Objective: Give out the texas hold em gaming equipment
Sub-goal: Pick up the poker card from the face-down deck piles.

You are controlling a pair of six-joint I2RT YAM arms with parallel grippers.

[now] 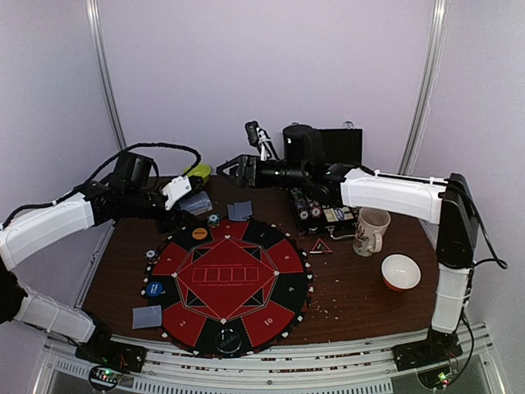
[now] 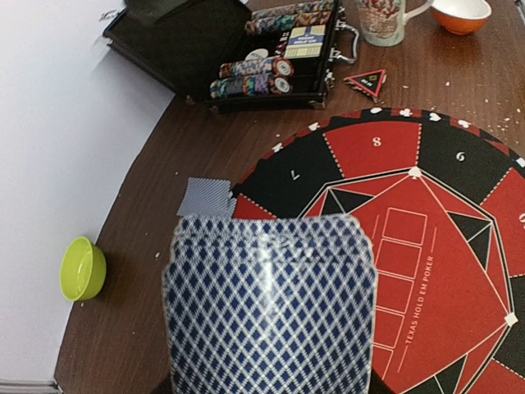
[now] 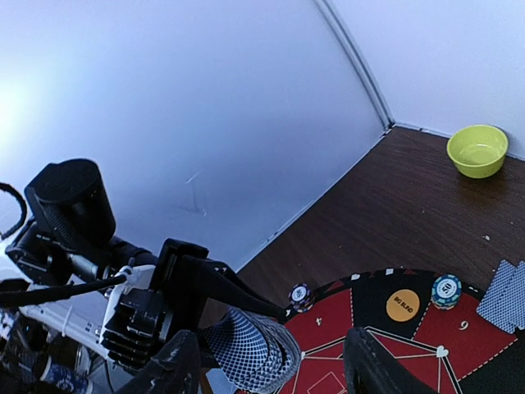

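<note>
Nearest me, one dealt card (image 1: 148, 316) lies face down by a seat on the round mat (image 1: 225, 279), so I judge dealing is underway. At the bench's (image 1: 353, 287) far left, my left hand (image 1: 184, 199) pinches the deck (image 2: 271, 304) fanned, offering an edge. My right hand (image 3: 275, 365), fingers spread and empty, hovers just beyond, likely to peel off the next card.

Both arms low and forward, left claw (image 1: 182, 195) tight around a card deck (image 2: 271, 304), right claw (image 3: 271, 353) open-jawed near it.
</note>
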